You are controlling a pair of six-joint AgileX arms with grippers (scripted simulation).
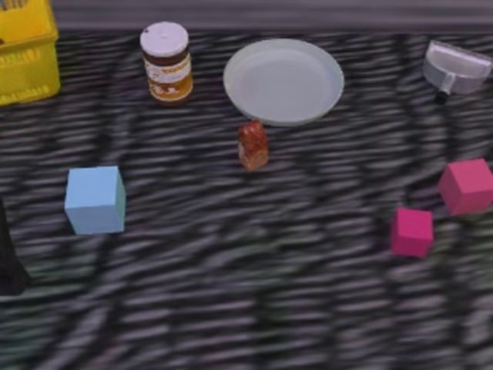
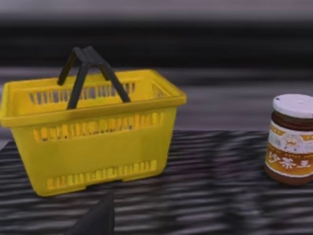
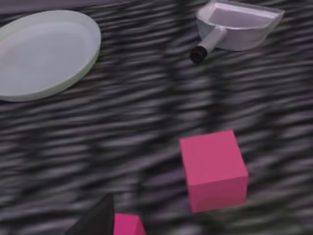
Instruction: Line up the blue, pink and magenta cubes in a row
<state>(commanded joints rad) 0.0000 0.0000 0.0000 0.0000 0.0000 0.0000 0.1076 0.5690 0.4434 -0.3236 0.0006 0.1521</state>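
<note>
Nothing lined up yet: blue cube [image 1: 95, 200] far left; pink cube [image 1: 467, 186], magenta cube [image 1: 411, 231] right. Jaw state: can't tell, either arm. Grasp w/ jaws square on flat faces, avoid orange-brown figure [image 1: 253, 145].

blue cube [image 1: 95, 200] left, pink cube [image 1: 467, 186] right, seemingly beside magenta cube [image 1: 410, 231]
</note>
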